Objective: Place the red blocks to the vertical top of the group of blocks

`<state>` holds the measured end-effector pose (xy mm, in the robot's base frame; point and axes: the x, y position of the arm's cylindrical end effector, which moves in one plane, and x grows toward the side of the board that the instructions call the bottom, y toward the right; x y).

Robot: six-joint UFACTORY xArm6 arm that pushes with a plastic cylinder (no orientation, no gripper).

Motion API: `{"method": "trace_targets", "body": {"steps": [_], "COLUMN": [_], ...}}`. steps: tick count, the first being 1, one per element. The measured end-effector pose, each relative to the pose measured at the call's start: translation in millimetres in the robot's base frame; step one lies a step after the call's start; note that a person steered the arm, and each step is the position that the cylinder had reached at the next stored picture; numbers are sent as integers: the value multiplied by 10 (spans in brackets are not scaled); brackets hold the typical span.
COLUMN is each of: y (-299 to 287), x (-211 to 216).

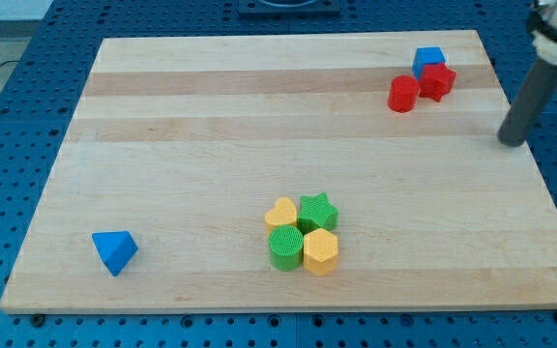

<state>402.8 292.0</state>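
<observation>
My tip [513,142], a bare rod with no hand to open, stands right of the red cylinder [402,95]; I should push both reds slowly leftward, clear of the blue cube [428,60]

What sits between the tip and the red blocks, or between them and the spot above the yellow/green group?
Nothing visible. My tip is right of the red cylinder and red block, bare board between. The blue cube touches the red block from above, off that line. Board toward the cluster top looks bare.
</observation>
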Motion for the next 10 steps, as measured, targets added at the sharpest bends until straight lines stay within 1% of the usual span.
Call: {"method": "trace_targets", "body": {"steps": [1,2,3,4,5,6,7,8,9,10], "y": [24,-285,-767,-1597,-1890,-1153,-320,-145,-487,-1225], "x": [-444,-597,-569,-453,-297,-102,-486,-1157,-1196,-851]}}
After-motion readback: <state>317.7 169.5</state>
